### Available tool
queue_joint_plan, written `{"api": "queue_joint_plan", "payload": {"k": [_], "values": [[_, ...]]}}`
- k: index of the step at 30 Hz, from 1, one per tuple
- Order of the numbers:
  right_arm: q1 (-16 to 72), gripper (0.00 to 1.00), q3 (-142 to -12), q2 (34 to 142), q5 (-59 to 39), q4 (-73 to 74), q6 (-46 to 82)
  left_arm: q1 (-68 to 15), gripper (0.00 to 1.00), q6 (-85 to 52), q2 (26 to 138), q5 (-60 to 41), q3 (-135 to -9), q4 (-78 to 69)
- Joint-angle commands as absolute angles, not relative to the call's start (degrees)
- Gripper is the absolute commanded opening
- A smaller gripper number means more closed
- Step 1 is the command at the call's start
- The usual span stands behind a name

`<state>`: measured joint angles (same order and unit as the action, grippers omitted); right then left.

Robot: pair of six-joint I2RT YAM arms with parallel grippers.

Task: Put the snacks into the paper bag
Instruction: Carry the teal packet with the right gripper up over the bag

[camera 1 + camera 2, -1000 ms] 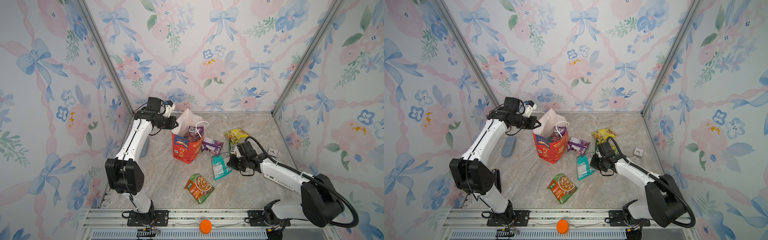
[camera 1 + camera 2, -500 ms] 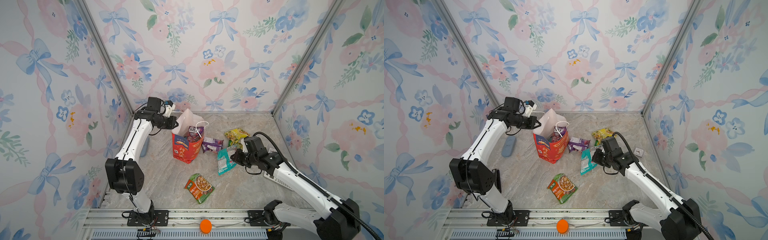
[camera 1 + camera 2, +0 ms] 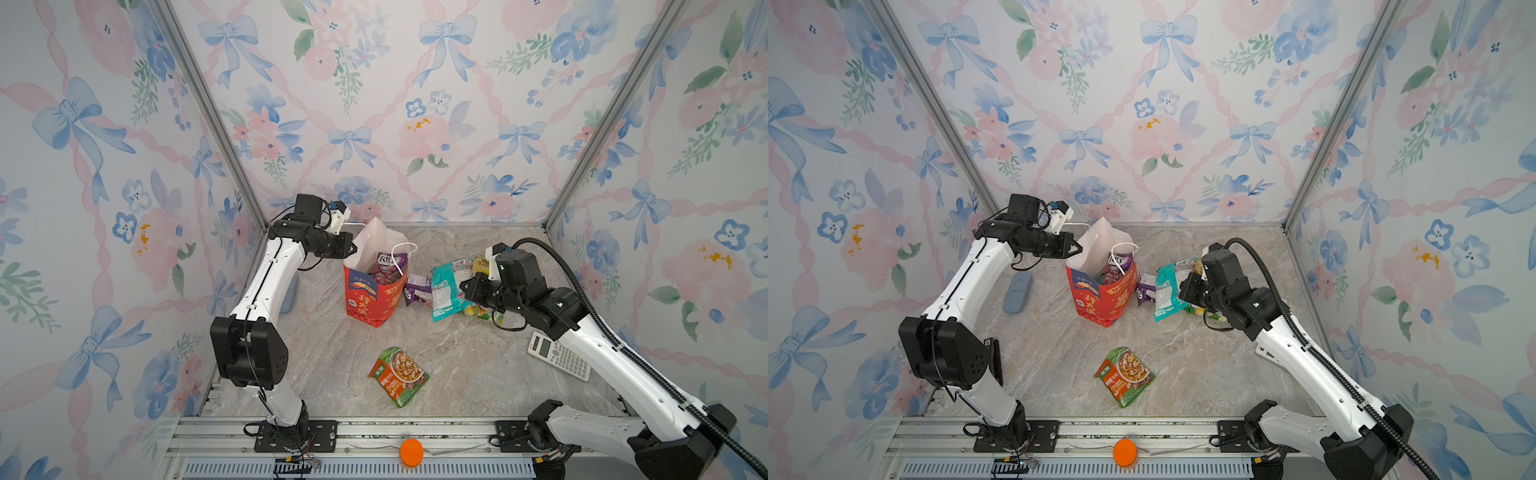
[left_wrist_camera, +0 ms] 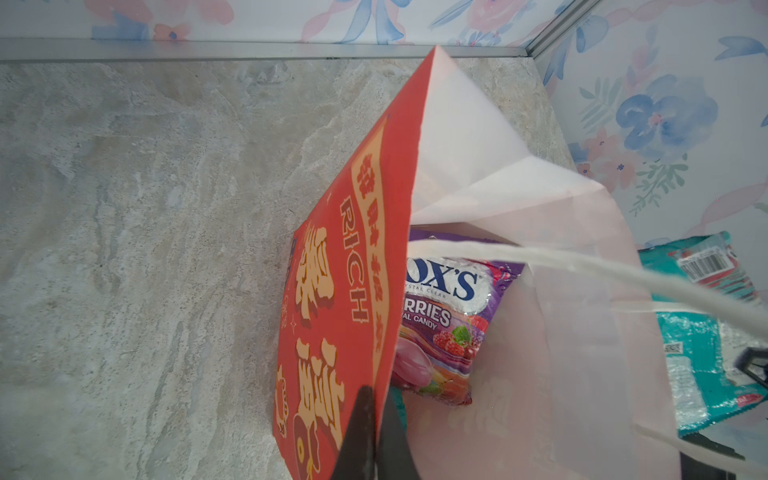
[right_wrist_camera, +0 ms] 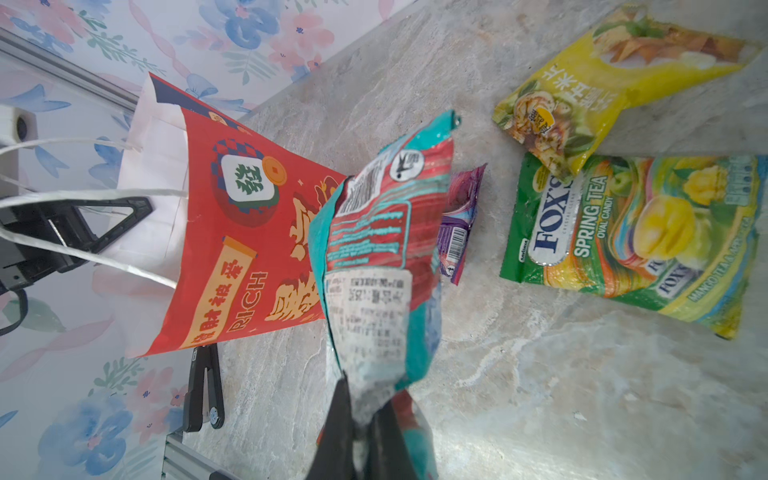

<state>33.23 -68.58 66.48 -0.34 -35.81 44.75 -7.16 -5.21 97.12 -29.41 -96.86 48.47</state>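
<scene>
Right pincer (image 5: 362, 411) pinches crinkly teal packet (image 5: 374, 249); red paper bag (image 5: 232, 257) upright.

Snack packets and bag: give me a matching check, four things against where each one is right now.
1. teal packet
2. purple FOX'S berries packet
3. green-and-orange packet
4. paper bag

A. inside the paper bag
B. rim pinched by the left gripper
C. flat on the table, alone
D. held off the table by the right gripper

Pairs: 1-D, 2-A, 3-C, 4-B.
</scene>
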Motion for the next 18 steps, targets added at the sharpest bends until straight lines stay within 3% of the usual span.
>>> {"api": "queue_joint_plan", "payload": {"k": [1, 18], "values": [[34.1, 0.00, -73.9, 68.4, 2.3, -32.3, 41.8, -7.6, 0.00, -5.4, 97.5, -28.7, -95.7, 49.8], [34.9, 0.00, -99.3, 85.5, 6.2, -31.1, 31.5, -7.8, 0.00, -5.3, 97.2, -27.4, -95.3, 49.7]]}}
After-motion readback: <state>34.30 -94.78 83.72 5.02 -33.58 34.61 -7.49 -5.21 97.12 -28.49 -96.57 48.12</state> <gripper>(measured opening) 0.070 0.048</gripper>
